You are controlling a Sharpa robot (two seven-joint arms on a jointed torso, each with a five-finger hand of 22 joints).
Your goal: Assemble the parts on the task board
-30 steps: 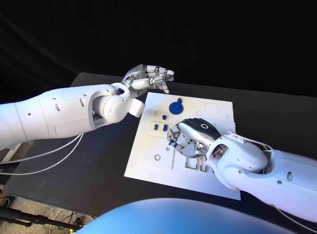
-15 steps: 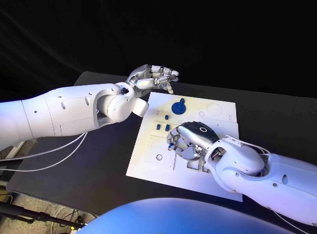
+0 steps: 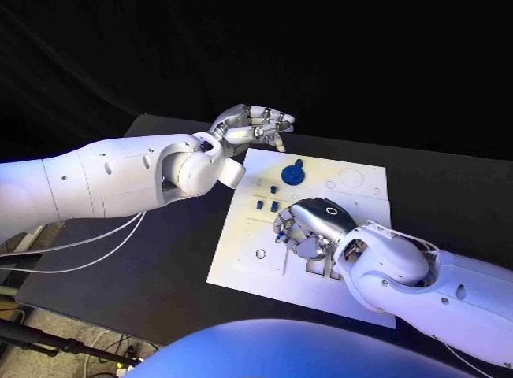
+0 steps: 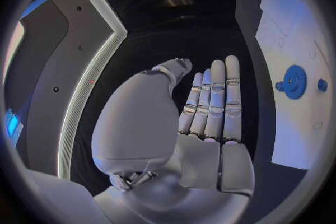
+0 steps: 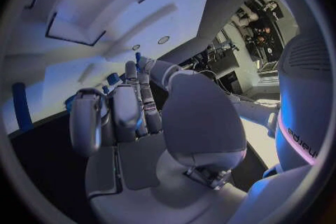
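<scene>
Right hand [image 3: 310,220] fingers [image 5: 129,103] curled well above the task board [image 3: 239,260], tips seen beside small blue parts [image 3: 281,234] near its middle; whether anything is pinched, cannot tell. The hand covers the board's centre. Left hand [image 3: 251,124] fingers [image 4: 213,101] straight and side by side in the left wrist view, holding nothing, hovering off the board's far left corner over the black table [image 3: 143,260].

Board: flat white plate, matte, with cut-out recesses and small round holes. A blue gear [image 3: 292,173], toothed disc, sits near the far edge; two short blue pegs [image 3: 265,205] stand just left of the right hand. Near-left of the board is bare; table margin lies open to the left.
</scene>
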